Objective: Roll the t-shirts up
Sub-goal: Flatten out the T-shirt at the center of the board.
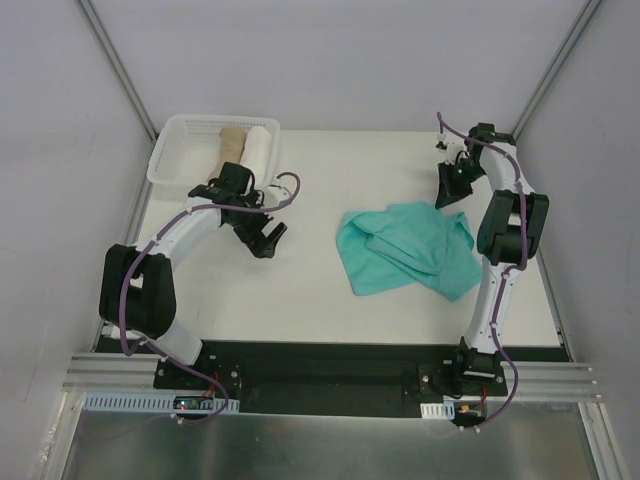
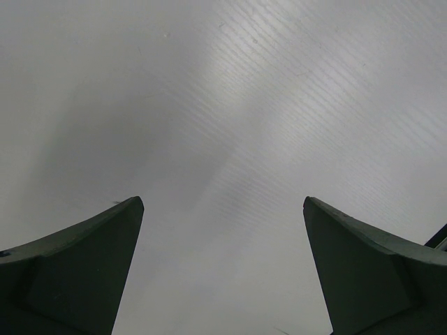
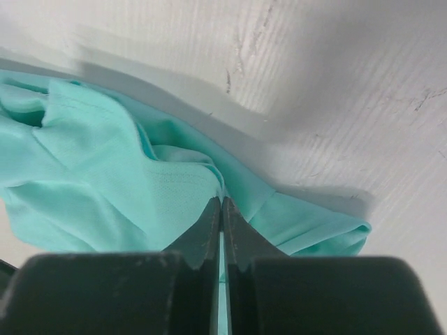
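A teal-green t-shirt (image 1: 405, 250) lies crumpled on the white table, right of centre. My right gripper (image 1: 447, 198) is at the shirt's far right corner. In the right wrist view the gripper (image 3: 222, 201) is shut, with a fold of the teal shirt (image 3: 105, 174) pinched between the fingers. My left gripper (image 1: 268, 238) is open and empty over bare table, left of the shirt. The left wrist view shows the left gripper (image 2: 223, 209) with both fingers spread wide and only table between them. A tan roll (image 1: 229, 148) and a white roll (image 1: 258, 150) lie in the basket.
A white plastic basket (image 1: 165, 165) stands at the far left corner, just behind my left wrist. Grey walls close in the table on the left, back and right. A black base strip runs along the near edge.
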